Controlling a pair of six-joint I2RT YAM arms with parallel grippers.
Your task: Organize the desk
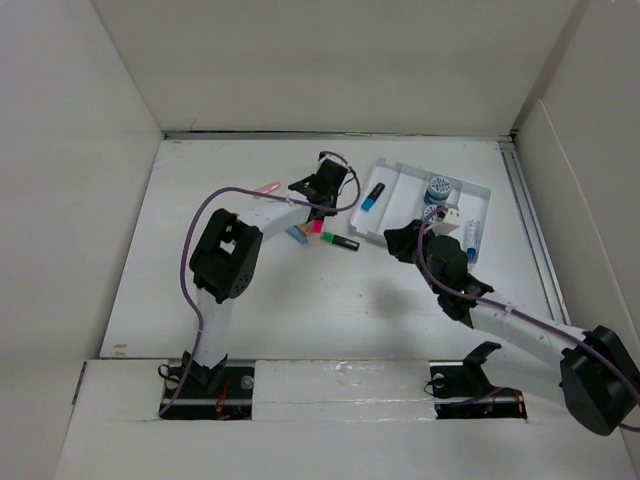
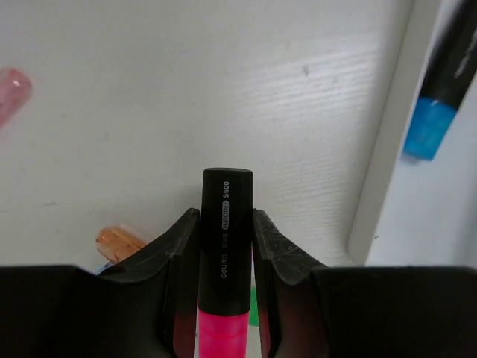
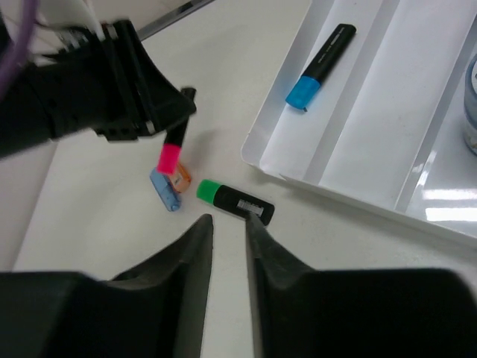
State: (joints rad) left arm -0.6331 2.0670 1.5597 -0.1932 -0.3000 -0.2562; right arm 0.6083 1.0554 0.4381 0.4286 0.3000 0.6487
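Clamping a pink-and-black plastic highlighter (image 2: 226, 198) in the left gripper (image 2: 226, 224), black fingers closed tight on the smooth barrel, arm reaching far out over the flat matte white desk (image 1: 330, 300) spread beneath both arms. Hovering with the right gripper (image 3: 228, 224) empty, jaws parted only narrowly, angled down above a green-and-black highlighter (image 3: 235, 201) lying beside the white plastic tray (image 3: 257, 145).

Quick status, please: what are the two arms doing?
Left gripper shut on pink highlighter. Right gripper open, empty, above green highlighter. It lies on desk, outside tray. Nothing blocking.
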